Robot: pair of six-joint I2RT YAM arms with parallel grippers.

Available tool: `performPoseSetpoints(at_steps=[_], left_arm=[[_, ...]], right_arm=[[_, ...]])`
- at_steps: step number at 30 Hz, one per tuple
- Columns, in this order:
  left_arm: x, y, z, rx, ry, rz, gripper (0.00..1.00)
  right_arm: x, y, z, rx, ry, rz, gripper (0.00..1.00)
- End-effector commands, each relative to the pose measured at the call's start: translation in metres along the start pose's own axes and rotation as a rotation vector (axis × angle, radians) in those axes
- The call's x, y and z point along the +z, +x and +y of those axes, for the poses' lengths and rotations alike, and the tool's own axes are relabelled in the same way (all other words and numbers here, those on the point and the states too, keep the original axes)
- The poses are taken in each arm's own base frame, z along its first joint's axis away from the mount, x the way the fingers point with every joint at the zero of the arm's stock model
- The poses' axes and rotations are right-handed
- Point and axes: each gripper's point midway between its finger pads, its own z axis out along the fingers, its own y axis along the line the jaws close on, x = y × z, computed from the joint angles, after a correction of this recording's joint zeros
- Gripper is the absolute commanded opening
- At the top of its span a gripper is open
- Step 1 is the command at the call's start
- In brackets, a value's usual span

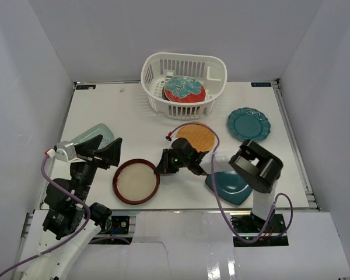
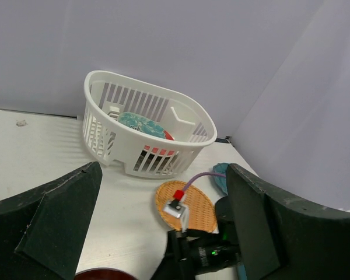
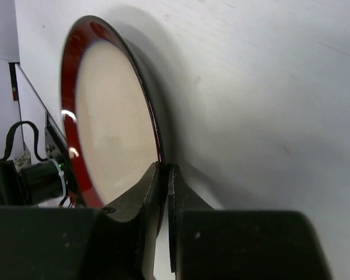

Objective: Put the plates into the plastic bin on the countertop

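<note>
Overhead and wrist views of a plate-loading task at the grasp stage. At far left the pale green oblong plate (image 1: 97,135) lies on the white counter (image 1: 134,119), partly hidden behind the left pincer (image 1: 107,151), whose jaws stand wide apart and hold nothing; its wrist view looks between them toward the bin. Just right of it, near the front edge, lies the red-rimmed beige plate (image 1: 136,181). The right pincer (image 1: 161,168) reaches leftward and is closed on this plate's right rim; the right wrist view shows the two fingers (image 3: 154,192) pinching the dark red edge with no visible gap. Whether the rim is lifted off the counter cannot be told. The white slotted plastic bin (image 1: 186,107) stands at the far centre, well apart from the gripped plate, and already holds the teal-red floral plate (image 1: 185,89). Between bin and right arm lies the orange woven plate (image 1: 196,137); further right, the dark teal square plate (image 1: 227,185) sits partly under the right arm, and the teal scalloped plate (image 1: 248,123) lies near the right edge. The step in hand is judged to be picking up the beige plate. The next move calls for raising it clear, carrying it far and slightly right past the woven plate, over the bin's near wall, then releasing it inside.
</note>
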Motion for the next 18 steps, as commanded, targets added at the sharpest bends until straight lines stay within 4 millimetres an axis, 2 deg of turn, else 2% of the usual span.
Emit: performPoseSetpoints(at_steps=[1,2,3,4,5,6,7,8,9,10,11,12,13,15,16,17,18], left_arm=[[-0.001,0.0,0.001,0.002,-0.003,-0.002,0.98],[-0.002,-0.001,0.001,0.001,-0.001,-0.008,0.98],[-0.003,-0.002,0.001,-0.001,-0.004,-0.01,0.98],[-0.003,-0.002,0.001,-0.001,-0.003,-0.008,0.98],[-0.003,-0.003,0.001,-0.001,-0.004,-0.012,0.98],[-0.003,-0.002,0.001,-0.001,-0.005,-0.011,0.98],[-0.003,-0.002,0.001,-0.001,-0.004,-0.009,0.98],[-0.003,-0.001,0.001,-0.001,0.0,-0.007,0.98],[-0.002,-0.002,0.0,-0.001,0.002,-0.007,0.98],[-0.002,0.0,0.0,-0.001,0.002,-0.003,0.98],[-0.002,0.0,0.0,-0.001,0.003,-0.001,0.98],[-0.002,0.001,0.0,-0.002,0.005,0.001,0.98],[-0.002,0.002,-0.001,-0.003,0.01,0.005,0.98],[-0.001,0.003,-0.002,-0.002,0.012,0.011,0.98],[-0.001,0.004,-0.002,-0.002,0.012,0.013,0.98],[-0.001,0.004,-0.002,-0.003,0.013,0.013,0.98],[0.0,0.005,-0.002,-0.002,0.014,0.016,0.98]], right_arm=[[-0.062,-0.064,0.06,-0.099,-0.173,-0.178,0.08],[-0.088,-0.088,0.074,-0.113,-0.208,-0.249,0.08],[-0.101,-0.098,0.079,-0.114,-0.22,-0.276,0.08],[-0.117,-0.118,0.081,-0.113,-0.234,-0.32,0.08],[-0.138,-0.133,0.094,-0.128,-0.265,-0.367,0.08],[-0.148,-0.142,0.096,-0.133,-0.269,-0.389,0.08],[-0.163,-0.163,0.089,-0.13,-0.252,-0.441,0.08],[-0.179,-0.183,0.097,-0.147,-0.259,-0.493,0.08],[-0.188,-0.194,0.096,-0.146,-0.255,-0.516,0.08],[-0.203,-0.214,0.086,-0.147,-0.232,-0.56,0.08],[-0.216,-0.236,0.093,-0.168,-0.229,-0.608,0.08],[-0.223,-0.25,0.086,-0.174,-0.191,-0.635,0.08],[-0.239,-0.282,0.084,-0.188,-0.166,-0.7,0.08],[-0.248,-0.311,0.071,-0.185,-0.1,-0.746,0.08],[-0.247,-0.329,0.046,-0.155,-0.054,-0.761,0.08],[-0.248,-0.341,0.038,-0.156,-0.029,-0.778,0.08],[-0.262,-0.366,0.047,-0.185,-0.009,-0.834,0.08]])
